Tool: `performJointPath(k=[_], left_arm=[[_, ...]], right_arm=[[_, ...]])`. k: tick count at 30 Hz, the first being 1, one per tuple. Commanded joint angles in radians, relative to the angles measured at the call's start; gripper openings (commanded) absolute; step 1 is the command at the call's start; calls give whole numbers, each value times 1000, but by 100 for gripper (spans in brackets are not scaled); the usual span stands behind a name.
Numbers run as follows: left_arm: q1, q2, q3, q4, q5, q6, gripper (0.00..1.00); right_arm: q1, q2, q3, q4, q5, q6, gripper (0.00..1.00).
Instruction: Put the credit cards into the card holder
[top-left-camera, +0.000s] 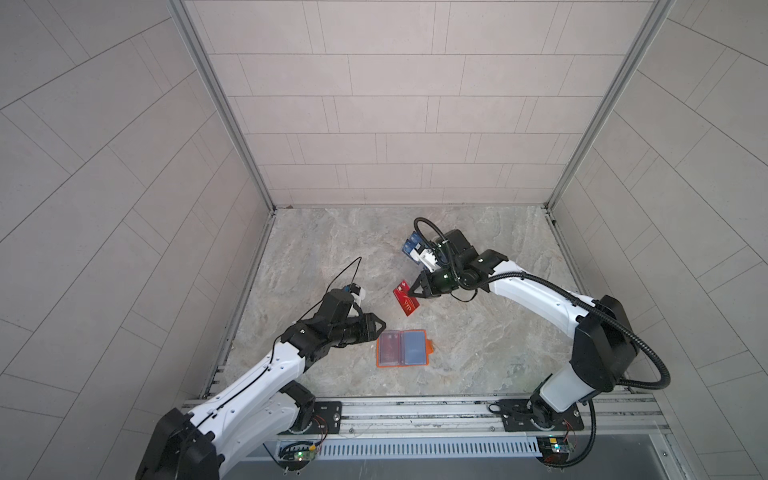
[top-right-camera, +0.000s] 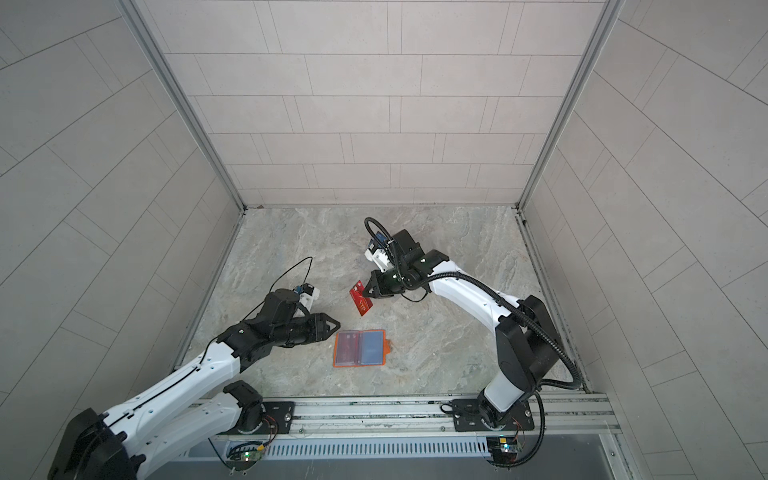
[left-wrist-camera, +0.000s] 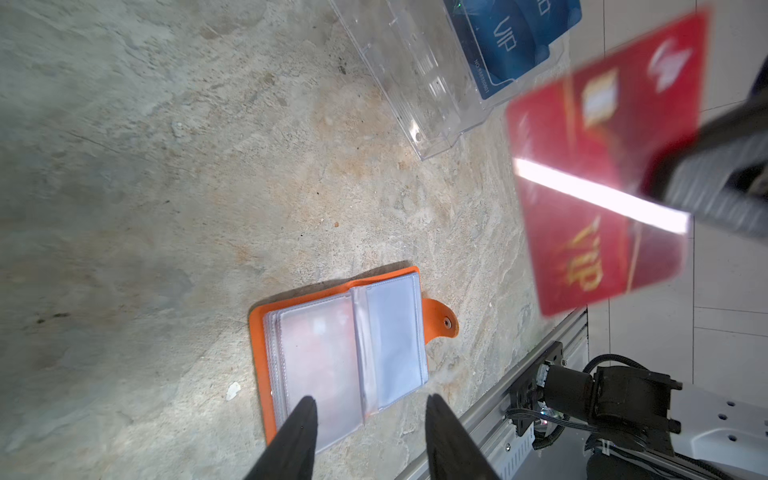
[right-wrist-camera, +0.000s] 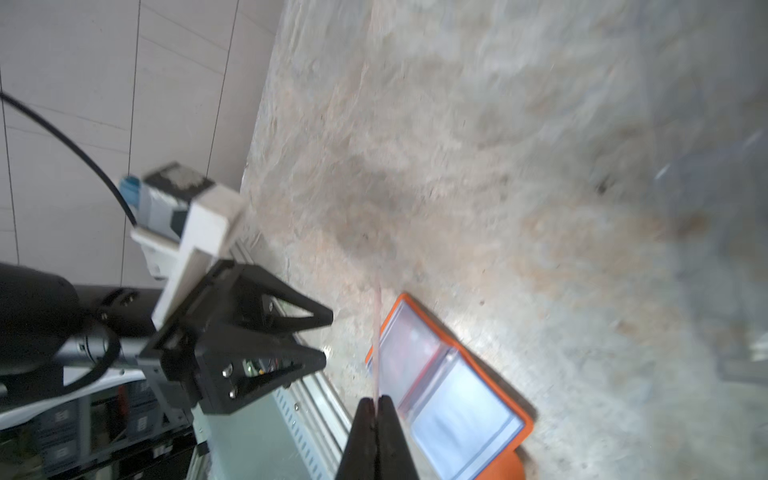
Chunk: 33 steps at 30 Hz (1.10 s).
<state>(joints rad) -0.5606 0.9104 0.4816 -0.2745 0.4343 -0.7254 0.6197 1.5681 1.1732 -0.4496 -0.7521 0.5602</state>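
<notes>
Right pincer pinching a red card by its edge, up above the worktop, left pincer spread apart, just beside the open card holder

Stretches the white-and-black left arm low and forward, left gripper pointing rightward, jaws parted, holding nothing. Bends the right arm inward at the elbow, right gripper pointing leftward, jaws pinched tight on a red plastic card, clear of the tabletop.
</notes>
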Motion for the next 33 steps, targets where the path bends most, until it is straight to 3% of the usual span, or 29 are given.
performJointPath(k=[1, 6, 11, 17, 33], left_arm=[[-22, 23, -22, 54, -32, -4, 46], [-95, 97, -32, 117, -72, -28, 45], [-114, 154, -49, 196, -86, -63, 42], [-114, 231, -4, 137, -134, -61, 37], [-114, 334, -42, 256, -68, -94, 32]], right_arm=[[41, -86, -181, 225, -65, 215, 0], [63, -158, -400, 371, -36, 353, 0], [67, -146, -478, 445, -26, 396, 0], [74, -92, -491, 496, -41, 401, 0], [114, -16, -501, 506, -43, 379, 0]])
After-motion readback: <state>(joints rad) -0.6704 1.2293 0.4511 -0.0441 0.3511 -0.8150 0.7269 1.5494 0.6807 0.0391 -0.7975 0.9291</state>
